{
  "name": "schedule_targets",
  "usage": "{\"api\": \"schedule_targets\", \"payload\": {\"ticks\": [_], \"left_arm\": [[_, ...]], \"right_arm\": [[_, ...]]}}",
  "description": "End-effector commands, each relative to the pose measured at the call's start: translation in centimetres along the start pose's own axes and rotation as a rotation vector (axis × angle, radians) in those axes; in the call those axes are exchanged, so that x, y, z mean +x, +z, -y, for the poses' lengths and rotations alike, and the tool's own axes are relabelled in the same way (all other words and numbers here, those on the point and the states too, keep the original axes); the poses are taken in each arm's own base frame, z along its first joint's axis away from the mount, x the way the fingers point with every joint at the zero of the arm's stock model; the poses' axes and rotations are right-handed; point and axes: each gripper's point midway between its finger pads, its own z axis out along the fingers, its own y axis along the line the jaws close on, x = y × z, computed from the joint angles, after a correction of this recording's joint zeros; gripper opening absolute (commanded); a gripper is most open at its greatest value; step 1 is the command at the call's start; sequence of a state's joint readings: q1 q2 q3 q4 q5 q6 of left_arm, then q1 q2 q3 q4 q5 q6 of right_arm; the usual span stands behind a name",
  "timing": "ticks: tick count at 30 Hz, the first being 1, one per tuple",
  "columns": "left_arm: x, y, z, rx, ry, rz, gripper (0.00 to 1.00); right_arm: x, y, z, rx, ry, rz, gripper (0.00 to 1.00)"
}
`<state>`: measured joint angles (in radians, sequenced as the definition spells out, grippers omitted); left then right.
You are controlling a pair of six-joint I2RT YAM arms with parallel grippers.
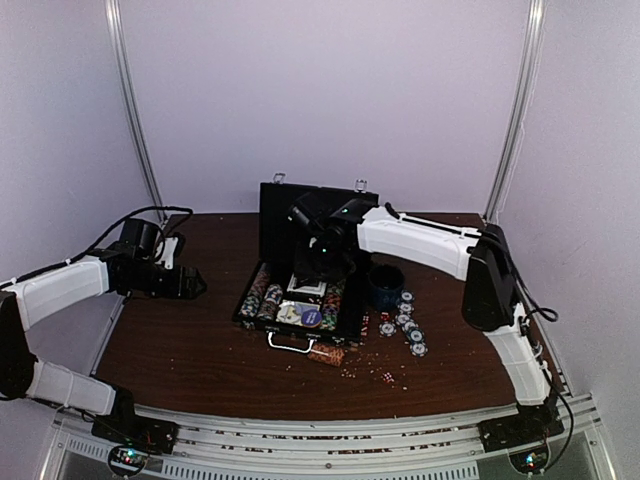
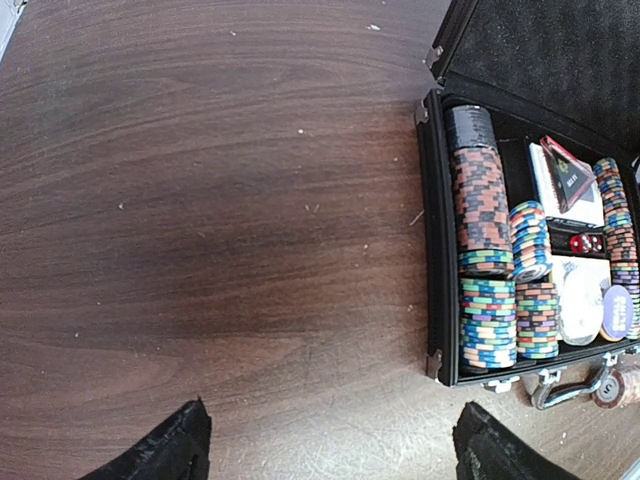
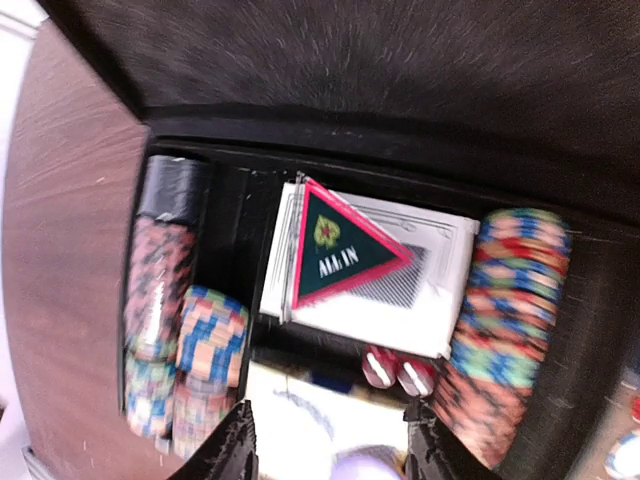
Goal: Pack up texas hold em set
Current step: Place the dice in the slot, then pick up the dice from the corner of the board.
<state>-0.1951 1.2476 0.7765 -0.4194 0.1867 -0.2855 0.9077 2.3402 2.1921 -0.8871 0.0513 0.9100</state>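
The black briefcase (image 1: 300, 333) lies open mid-table with its lid (image 1: 275, 215) upright. Rows of striped poker chips (image 2: 480, 200) fill its left and right slots. In the right wrist view a card deck (image 3: 440, 270) carries a green "ALL IN" triangle (image 3: 345, 250), and two red dice (image 3: 395, 368) lie just below it. My right gripper (image 3: 330, 420) hovers over the case's middle, open, with nothing between its fingers. Over bare table left of the case (image 2: 432, 230), my left gripper (image 2: 332, 410) stands wide open and empty. Loose chips (image 1: 408, 325) lie right of the case.
A dark blue cup (image 1: 385, 285) stands just right of the case. A reddish chip roll (image 1: 327, 353) lies by the silver handle (image 1: 290, 343). Tiny red dice (image 1: 380, 375) and crumbs are scattered near the front. Metal rails run along the table's near edge.
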Motion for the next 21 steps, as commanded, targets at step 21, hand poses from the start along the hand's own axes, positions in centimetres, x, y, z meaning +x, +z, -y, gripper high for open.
{"api": "schedule_targets", "payload": {"ticks": [21], "left_arm": [[-1.8, -0.2, 0.6, 0.048, -0.065, 0.096, 0.87]], "right_arm": [[19.5, -9.9, 14.4, 0.159, -0.226, -0.166, 0.54]]}}
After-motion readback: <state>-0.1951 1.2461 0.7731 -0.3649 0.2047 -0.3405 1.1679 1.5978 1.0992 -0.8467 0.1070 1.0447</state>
